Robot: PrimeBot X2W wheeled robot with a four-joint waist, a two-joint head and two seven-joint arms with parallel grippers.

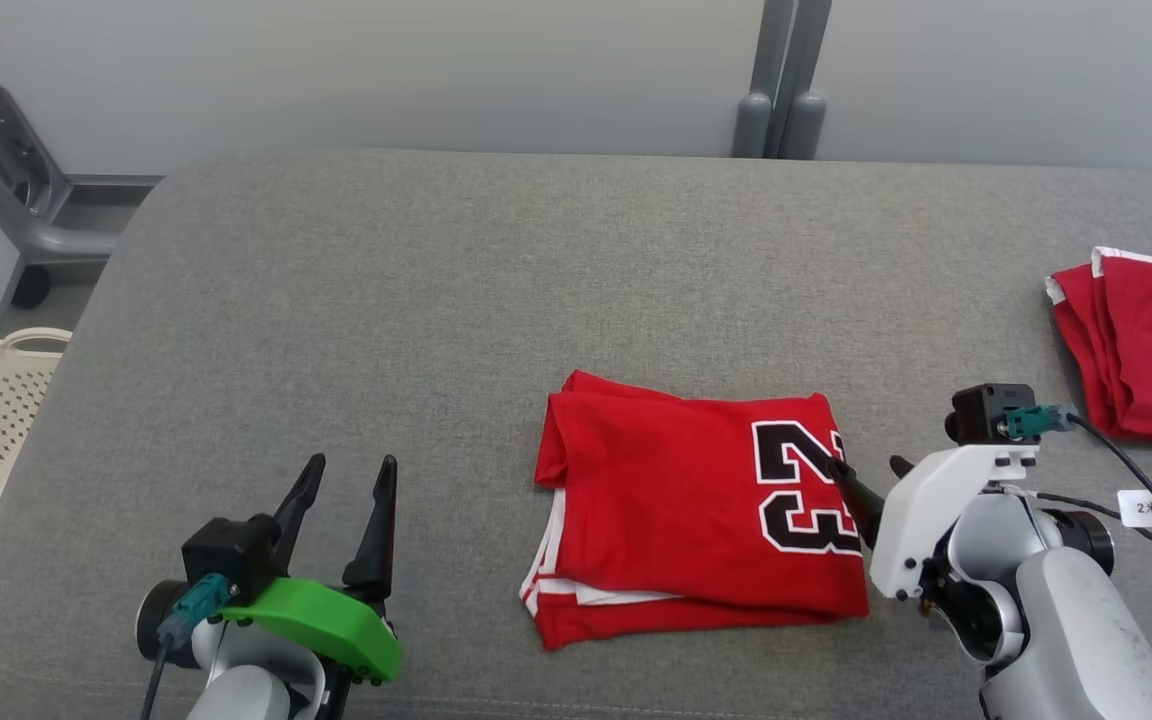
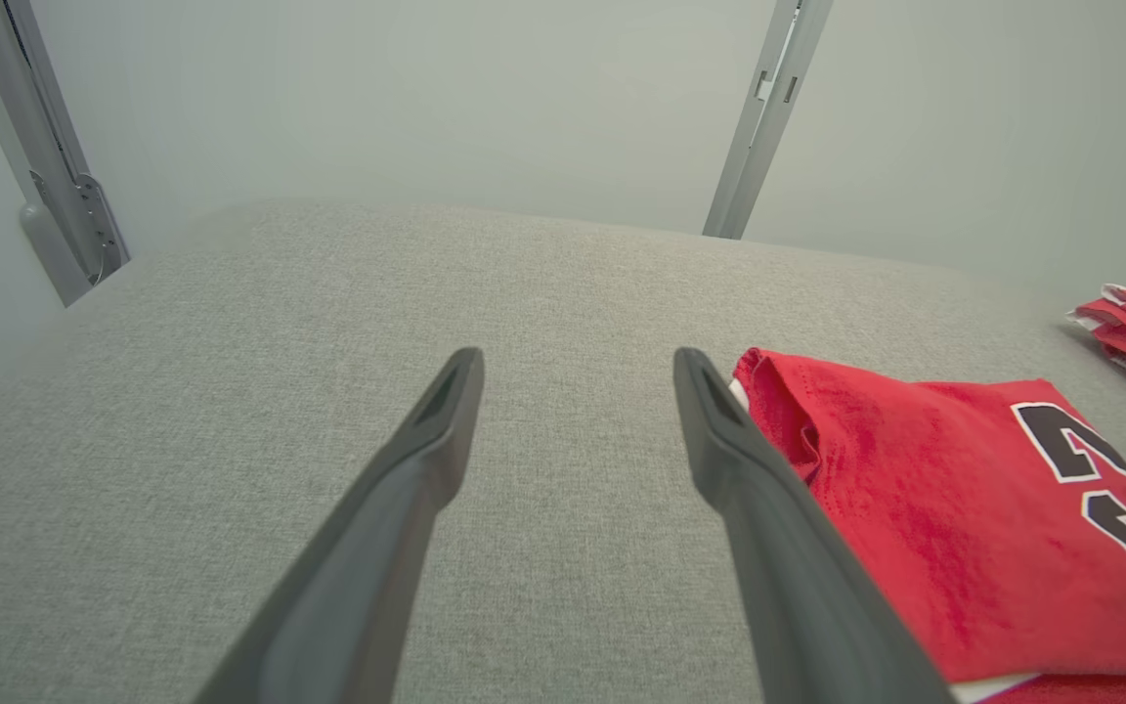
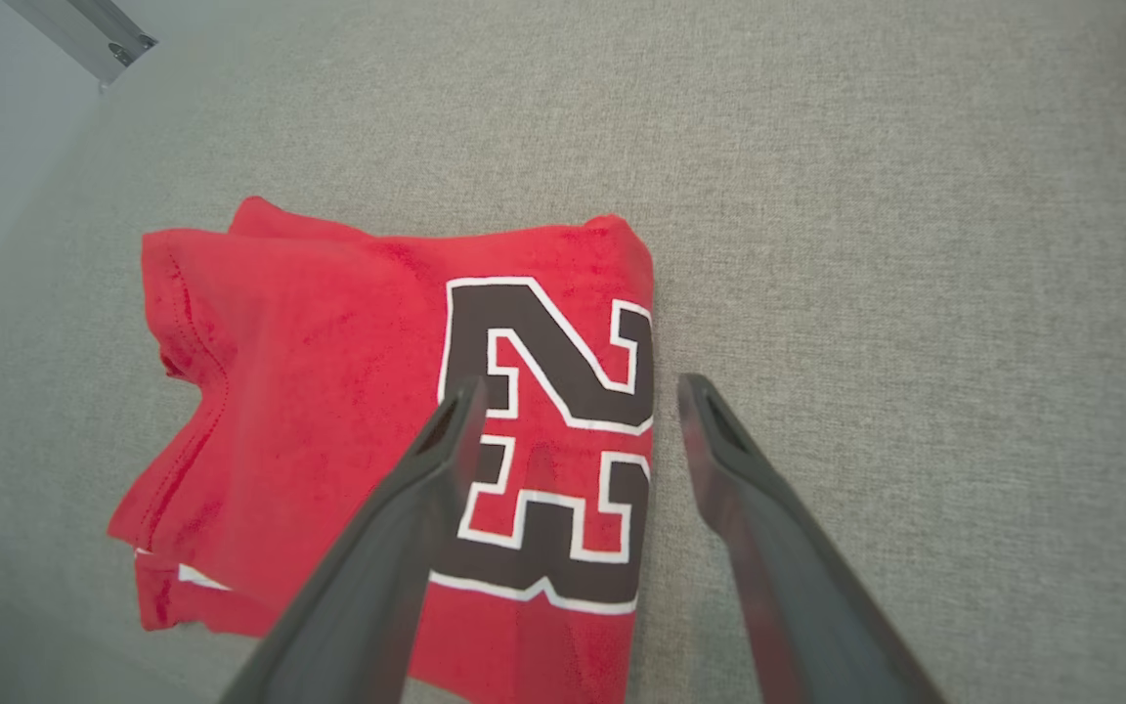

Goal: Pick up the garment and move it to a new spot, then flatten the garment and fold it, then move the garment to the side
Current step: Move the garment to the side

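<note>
folded garment [image 1: 676, 490] beside right claw [image 1: 865, 465]

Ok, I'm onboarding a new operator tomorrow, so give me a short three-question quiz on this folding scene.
1. True or false: the red jersey lies folded on the grey padded surface.
2. The left gripper and the right gripper are both open. Which one has its fingertips at the jersey's edge? A. left B. right
3. Fill in: the number printed on the jersey is ___.
Key: 1 true; 2 B; 3 23.
</note>
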